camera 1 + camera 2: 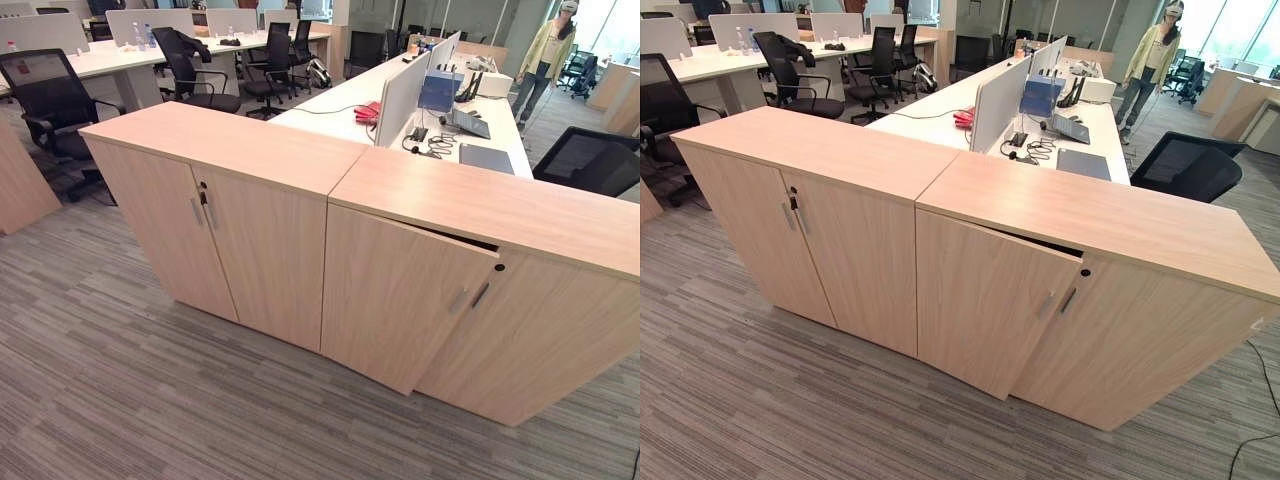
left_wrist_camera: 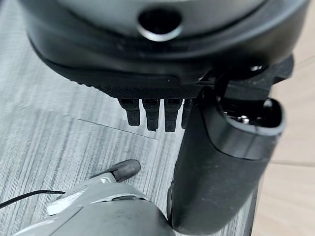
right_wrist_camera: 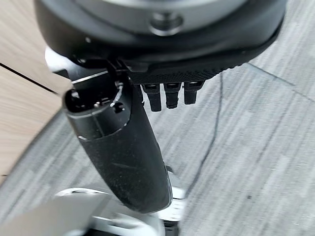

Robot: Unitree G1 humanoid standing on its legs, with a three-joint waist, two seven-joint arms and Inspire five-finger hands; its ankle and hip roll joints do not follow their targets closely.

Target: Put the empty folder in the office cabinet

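Cabinets: two low wood-grain office cabinets stand side by side on grey striped carpet [image 1: 120, 400], their tops forming one long surface.
Left cabinet [image 1: 215, 230]: both doors shut; a key hangs in the lock [image 1: 203, 195] beside the vertical handles.
Right cabinet [image 1: 1110, 300]: its left door [image 1: 985, 300] stands slightly ajar, top edge tipped outward, leaving a thin dark gap under the top panel; the right door is shut, with a round lock hole [image 1: 1085, 271] by the handles. What lies inside cannot be made out through the gap.
Folder: the empty folder cannot be identified anywhere in the scene; neither robot hand holds it, and both cabinet tops are bare.
Left robot hand [image 2: 216, 162]: seen from its wrist camera hanging above the carpet, fingers relaxed and straight, thumb extended, gripping nothing.
Right robot hand [image 3: 123, 157]: likewise over the carpet near a cabinet side, fingers loose and uncurled, holding nothing.
Desk [image 1: 350, 100]: a long white desk behind the cabinets carries a divider screen [image 1: 400, 95], a red object [image 1: 367, 111], cables, a laptop [image 1: 486, 157] and a blue box.
Background: black office chairs [image 1: 50, 100] ring further desks; a person [image 1: 1150, 60] in a light jacket stands at the far right.
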